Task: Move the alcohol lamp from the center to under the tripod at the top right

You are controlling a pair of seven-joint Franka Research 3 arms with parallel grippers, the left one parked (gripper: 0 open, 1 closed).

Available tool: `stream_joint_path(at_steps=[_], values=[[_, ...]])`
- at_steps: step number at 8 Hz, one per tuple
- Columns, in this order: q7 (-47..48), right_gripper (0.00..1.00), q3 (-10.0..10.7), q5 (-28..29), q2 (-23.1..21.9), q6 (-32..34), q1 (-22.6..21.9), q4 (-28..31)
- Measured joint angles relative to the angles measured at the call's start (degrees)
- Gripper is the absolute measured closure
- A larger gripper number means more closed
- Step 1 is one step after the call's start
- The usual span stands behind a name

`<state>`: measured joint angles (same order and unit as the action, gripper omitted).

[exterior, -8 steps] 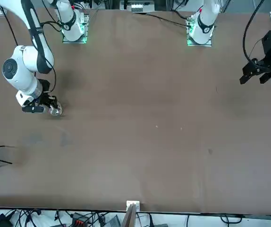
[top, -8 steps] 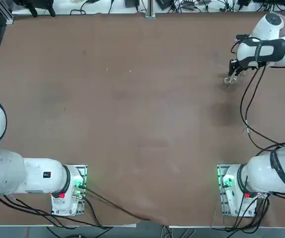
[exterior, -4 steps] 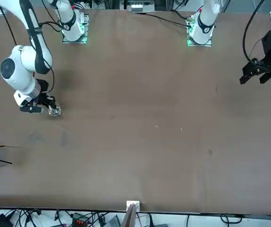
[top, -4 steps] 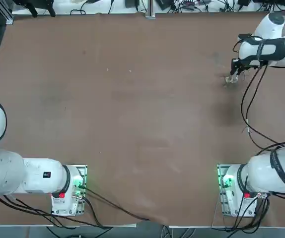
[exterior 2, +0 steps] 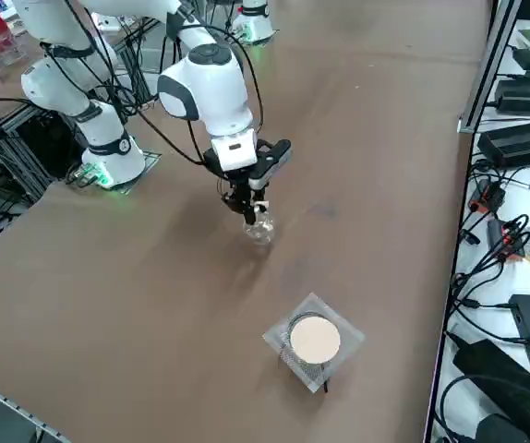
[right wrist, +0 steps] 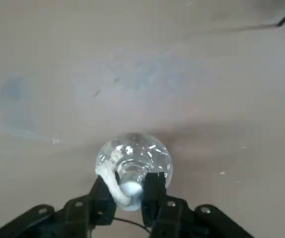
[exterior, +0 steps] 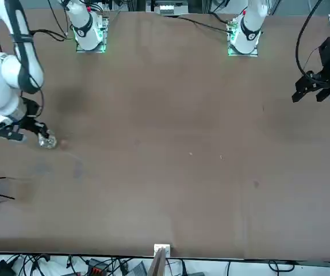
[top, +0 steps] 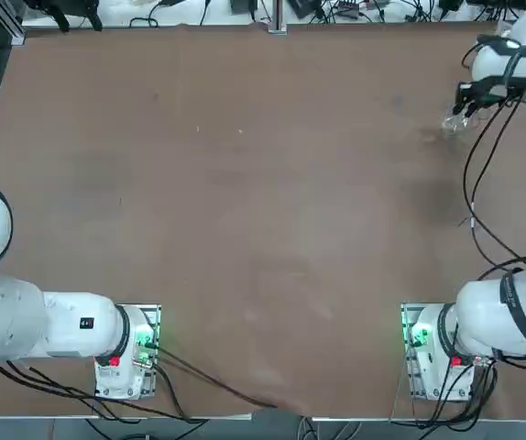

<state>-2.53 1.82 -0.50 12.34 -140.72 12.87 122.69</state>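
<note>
The right gripper (right wrist: 127, 191) pinches the alcohol lamp (right wrist: 133, 163) by its neck, with bare table (exterior 2: 154, 305) between it and the tripod (exterior 2: 314, 341).

The table (exterior 2: 108, 277) is plain matte brown, mottled with faint darker smudges. The alcohol lamp (right wrist: 132, 157) is clear glass flecked with white glints, its top pale whitish. The right gripper (right wrist: 127, 193) is black, on a white arm with a black band (black cables trail from it). The tripod (exterior 2: 314, 341) has a cream-white disc on grey wire mesh, over dark legs.
</note>
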Motion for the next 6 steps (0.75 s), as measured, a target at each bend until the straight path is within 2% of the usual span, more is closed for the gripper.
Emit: stream_joint_path(at_steps=[3, 6], values=[[-0.1, 0.71, 0.1, 2.0, 5.6, 3.3, 4.6, -9.9], [-0.1, 0.71, 0.1, 4.5, 14.3, 3.4, 7.3, -19.3]])
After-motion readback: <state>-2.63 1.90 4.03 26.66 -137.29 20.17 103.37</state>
